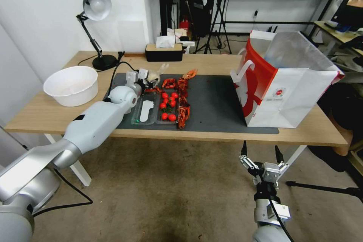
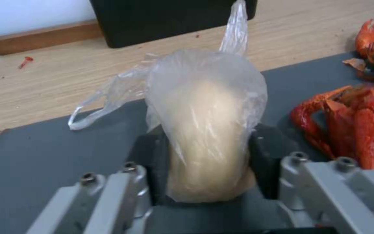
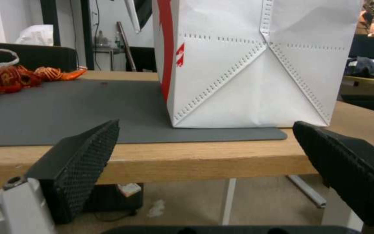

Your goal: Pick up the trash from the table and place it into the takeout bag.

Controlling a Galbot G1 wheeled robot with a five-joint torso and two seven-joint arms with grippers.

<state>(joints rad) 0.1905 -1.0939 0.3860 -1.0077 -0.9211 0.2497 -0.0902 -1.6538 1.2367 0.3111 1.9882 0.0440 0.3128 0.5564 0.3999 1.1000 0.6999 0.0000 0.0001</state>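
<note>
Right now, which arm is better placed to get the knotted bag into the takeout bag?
Left. Its claw is already shut on the knotted bag on the mat. The right claw hangs open below the table edge, empty.

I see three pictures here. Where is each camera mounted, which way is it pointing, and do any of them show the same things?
Head view: on the robot's head, looking forward and down over the table; both arms show, the right gripper hanging open below the table's edge.
Left wrist view: on the left arm, looking past the left gripper, shut on the knotted clear bag.
Right wrist view: on the right arm, level with the tabletop, facing the takeout bag between its own open fingers.
Shared: all three show the dark mat and red crayfish.
</note>
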